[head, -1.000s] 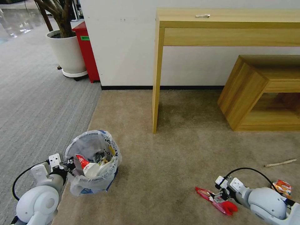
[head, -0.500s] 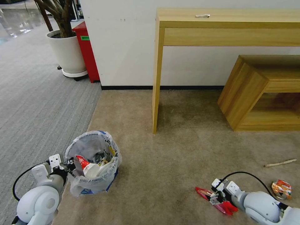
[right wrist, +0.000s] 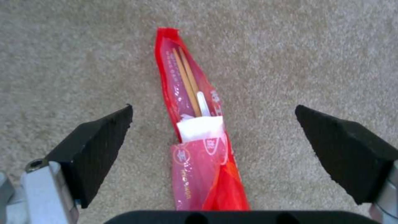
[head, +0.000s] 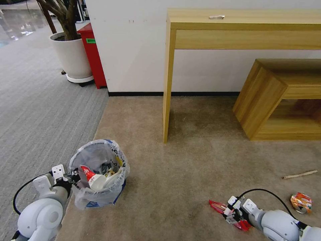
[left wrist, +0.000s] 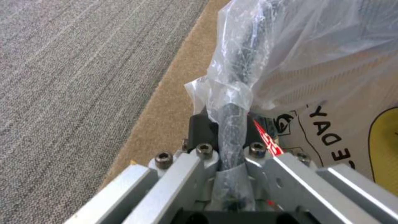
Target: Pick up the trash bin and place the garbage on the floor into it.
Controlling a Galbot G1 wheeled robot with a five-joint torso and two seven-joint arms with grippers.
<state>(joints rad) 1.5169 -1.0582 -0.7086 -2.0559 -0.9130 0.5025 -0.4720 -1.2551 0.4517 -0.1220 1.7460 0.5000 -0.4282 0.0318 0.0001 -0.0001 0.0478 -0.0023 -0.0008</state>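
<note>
Lower left of your head view: your left gripper (head: 74, 176) is clamped on the rim of the trash bin (head: 99, 174), jaws closed over the crinkled bag where it folds across the edge. The left wrist view shows the same pinch (left wrist: 226, 137), plastic bunched between the pads. The bin sits at the seam between grey carpet (head: 40, 110) and tan carpet (head: 187, 167), with litter already inside.

Lower right: your right gripper (head: 231, 217) is low over a red wrapper (head: 217, 206), jaws wide apart. In the right wrist view the wrapper (right wrist: 195, 137) lies flat between the two black pads (right wrist: 97, 146), touching neither, chopsticks visible inside it.

Further right on the carpet: a crushed can (head: 301, 202) and a wooden stick (head: 300, 174).
</note>
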